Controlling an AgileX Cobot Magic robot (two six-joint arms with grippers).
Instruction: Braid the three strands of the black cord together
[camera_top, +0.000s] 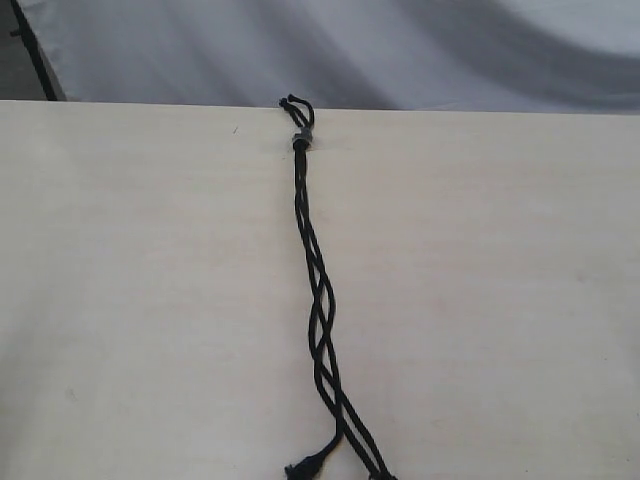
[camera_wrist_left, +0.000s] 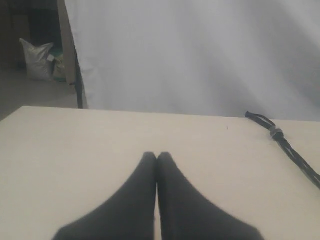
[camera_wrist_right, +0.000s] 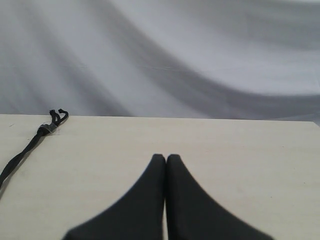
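The black cord (camera_top: 318, 300) lies lengthwise down the middle of the pale table (camera_top: 140, 300). Its knot with a greyish band (camera_top: 301, 141) and small loops sits at the far edge. Below the knot the three strands (camera_top: 322, 340) cross one another several times in a loose braid. One frayed tip (camera_top: 300, 468) splays left near the front edge; the other ends run off the frame. Neither gripper shows in the exterior view. My left gripper (camera_wrist_left: 157, 156) is shut on nothing, the cord (camera_wrist_left: 290, 150) off to one side. My right gripper (camera_wrist_right: 166, 158) is shut and empty too, apart from the cord (camera_wrist_right: 30, 145).
A grey-white cloth backdrop (camera_top: 350, 50) hangs behind the table's far edge. A dark post (camera_wrist_left: 77, 75) and a white sack (camera_wrist_left: 37, 60) stand beyond the table corner in the left wrist view.
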